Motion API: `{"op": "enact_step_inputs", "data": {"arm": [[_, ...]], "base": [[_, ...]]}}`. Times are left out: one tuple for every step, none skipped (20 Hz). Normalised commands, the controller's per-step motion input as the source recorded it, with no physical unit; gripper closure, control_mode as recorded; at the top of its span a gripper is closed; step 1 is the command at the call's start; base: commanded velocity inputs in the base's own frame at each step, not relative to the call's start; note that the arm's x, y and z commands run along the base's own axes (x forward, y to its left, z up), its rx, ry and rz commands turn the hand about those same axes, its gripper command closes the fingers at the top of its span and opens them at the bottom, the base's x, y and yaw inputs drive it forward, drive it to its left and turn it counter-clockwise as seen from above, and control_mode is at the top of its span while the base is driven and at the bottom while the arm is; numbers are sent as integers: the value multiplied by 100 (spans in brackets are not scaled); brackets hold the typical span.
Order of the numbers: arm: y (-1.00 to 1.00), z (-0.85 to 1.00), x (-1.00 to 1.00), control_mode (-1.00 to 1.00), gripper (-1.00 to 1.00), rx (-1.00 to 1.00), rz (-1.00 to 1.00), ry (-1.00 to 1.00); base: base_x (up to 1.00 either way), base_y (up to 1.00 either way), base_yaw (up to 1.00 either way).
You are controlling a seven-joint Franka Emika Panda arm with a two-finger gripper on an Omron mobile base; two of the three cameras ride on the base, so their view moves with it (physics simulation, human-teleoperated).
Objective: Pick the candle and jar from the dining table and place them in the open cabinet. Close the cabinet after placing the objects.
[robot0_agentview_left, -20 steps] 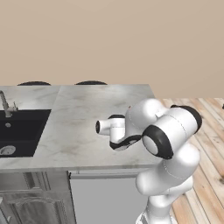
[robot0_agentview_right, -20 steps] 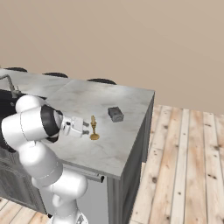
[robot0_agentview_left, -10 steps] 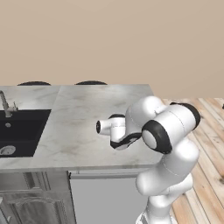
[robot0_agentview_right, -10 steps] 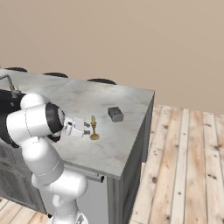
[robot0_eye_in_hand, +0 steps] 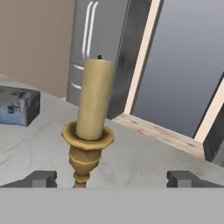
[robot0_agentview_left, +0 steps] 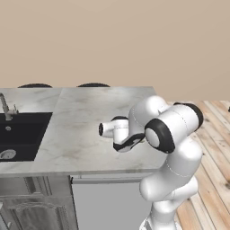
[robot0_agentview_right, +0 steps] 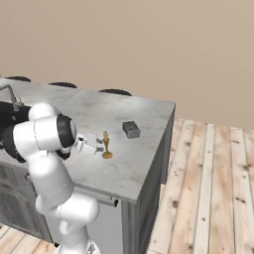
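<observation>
The long island counter with a pale grey-veined marble top (robot0_agentview_left: 76,130), the dining table, runs from left to right across both base views, ending at a square right-hand corner above wooden plank flooring (robot0_agentview_right: 218,178). An inset black sink (robot0_agentview_left: 20,134) sits in the left part of the top, with a metal faucet (robot0_agentview_left: 5,107) at its far edge. Dark grey panelled cabinet fronts (robot0_agentview_left: 31,202) and a plain light grey appliance front fill the near side of the island below the top.

The white arm with dark joints (robot0_agentview_left: 168,134) reaches out level over the near edge of the marble, its hand pointing toward the right end of the island. The two-finger gripper (robot0_agentview_right: 99,146) stands spread wide, holding nothing; in the hand view its two dark fingertips (robot0_eye_in_hand: 41,178) rise far apart at the bottom corners.

The squat grey jar (robot0_agentview_right: 131,129) rests on the marble toward the right end, farther from the near edge than the candle and apart from it.

The slim golden-brass candle (robot0_agentview_right: 106,146) stands upright on its flared base on the marble, just beyond the gripper's tips. In the hand view the candle (robot0_eye_in_hand: 90,131) sits between the fingertips, left of centre, nearer the left tip, with neither tip touching it.
</observation>
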Motion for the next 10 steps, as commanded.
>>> {"op": "enact_step_inputs", "data": {"arm": [[0, -11, 11, -100, -100, 0, 0, 0], [0, -11, 11, -100, -100, 0, 0, 0], [0, -11, 11, -100, -100, 0, 0, 0], [0, -6, 7, -100, -100, 0, 0, 0], [-2, -6, 7, -100, -100, 0, 0, 0], [-4, -5, 4, -100, -100, 0, 0, 0], [-9, -5, 0, -100, -100, 0, 0, 0], [-11, -6, 0, -100, -100, 0, 0, 0], [-11, -6, 0, -100, -100, 0, 0, 0], [-11, -8, 0, -100, -100, 0, 0, 0]], "base": [[0, 0, 0], [0, 0, 0], [0, 0, 0], [0, 0, 0], [0, 0, 0], [0, 0, 0], [0, 0, 0], [0, 0, 0], [0, 0, 0], [0, 0, 0]]}}
